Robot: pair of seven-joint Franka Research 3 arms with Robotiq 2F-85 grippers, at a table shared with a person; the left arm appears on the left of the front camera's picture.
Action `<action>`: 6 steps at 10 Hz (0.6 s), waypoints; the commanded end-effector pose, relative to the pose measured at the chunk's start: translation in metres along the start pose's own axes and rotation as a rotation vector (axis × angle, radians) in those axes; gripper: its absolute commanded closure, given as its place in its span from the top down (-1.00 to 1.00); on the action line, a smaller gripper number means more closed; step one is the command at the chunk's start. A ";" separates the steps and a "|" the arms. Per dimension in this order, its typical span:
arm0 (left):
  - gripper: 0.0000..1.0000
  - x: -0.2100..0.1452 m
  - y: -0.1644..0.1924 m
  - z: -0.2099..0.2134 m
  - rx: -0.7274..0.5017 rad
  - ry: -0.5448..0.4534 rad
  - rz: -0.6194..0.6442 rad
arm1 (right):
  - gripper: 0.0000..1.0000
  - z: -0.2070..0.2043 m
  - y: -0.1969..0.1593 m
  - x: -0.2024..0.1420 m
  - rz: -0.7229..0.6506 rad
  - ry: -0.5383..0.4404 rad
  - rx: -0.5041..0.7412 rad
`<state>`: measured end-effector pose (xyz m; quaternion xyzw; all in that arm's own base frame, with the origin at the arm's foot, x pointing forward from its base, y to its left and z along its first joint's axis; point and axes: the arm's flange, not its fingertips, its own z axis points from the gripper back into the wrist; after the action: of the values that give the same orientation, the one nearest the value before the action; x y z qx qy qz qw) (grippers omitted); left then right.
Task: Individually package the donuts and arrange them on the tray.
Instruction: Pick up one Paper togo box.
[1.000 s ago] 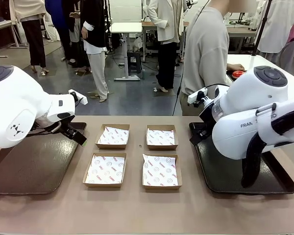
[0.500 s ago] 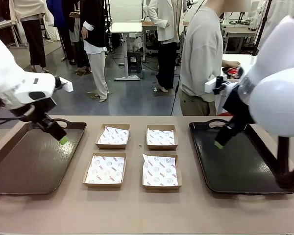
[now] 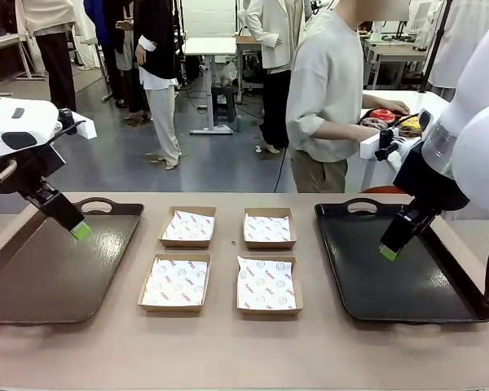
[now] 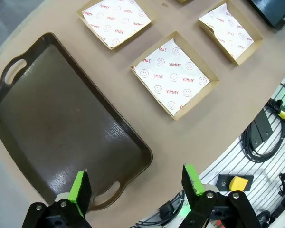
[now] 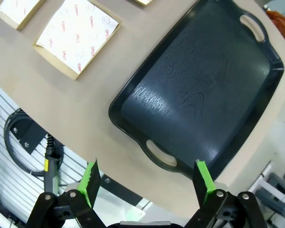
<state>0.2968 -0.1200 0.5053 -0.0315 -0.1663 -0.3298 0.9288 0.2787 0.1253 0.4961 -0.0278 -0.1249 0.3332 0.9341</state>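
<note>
The donuts sit on a white side table behind the person at the far right: a glossy red donut (image 3: 382, 115) and a yellow one (image 3: 410, 122) show, with the person's hand (image 3: 396, 107) right by them. My left gripper (image 3: 80, 230) (image 4: 135, 185) hangs open and empty over the far edge of a dark brown tray (image 3: 49, 277) (image 4: 57, 118). Over a black tray (image 3: 375, 285) (image 5: 199, 85), my right gripper (image 3: 389, 252) (image 5: 147, 183) is also open and holds nothing. Neither tray has anything on it.
Several paper-lined brown cardboard boxes (image 3: 176, 283) (image 3: 266, 284) (image 3: 188, 226) (image 3: 269, 228) stand in a square between the trays, all without contents. The person (image 3: 330, 90) stands at the far edge, turned towards the side table. Bare tabletop runs along the near edge.
Both arms have lifted and swung outward: the left gripper moved left over its tray, the right gripper moved right over its tray. The person has shifted a little left by the side table with the donuts.
</note>
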 end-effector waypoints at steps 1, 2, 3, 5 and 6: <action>1.00 0.001 0.000 -0.006 -0.005 0.011 -0.001 | 1.00 -0.005 0.000 0.006 0.005 -0.014 -0.006; 1.00 0.000 0.000 0.000 0.000 0.000 0.000 | 1.00 0.000 0.000 0.000 0.000 0.000 0.000; 1.00 0.003 0.019 0.006 -0.330 -0.085 0.153 | 1.00 0.007 -0.021 -0.005 -0.124 -0.119 0.344; 1.00 -0.006 0.052 0.012 -0.633 -0.201 0.320 | 1.00 0.015 -0.071 -0.030 -0.362 -0.305 0.761; 1.00 -0.015 0.070 0.009 -0.784 -0.262 0.416 | 1.00 0.014 -0.096 -0.045 -0.456 -0.391 0.926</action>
<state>0.3174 -0.0671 0.5170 -0.3292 -0.1504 -0.2395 0.9009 0.2969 0.0441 0.5103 0.2763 -0.1373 0.2485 0.9182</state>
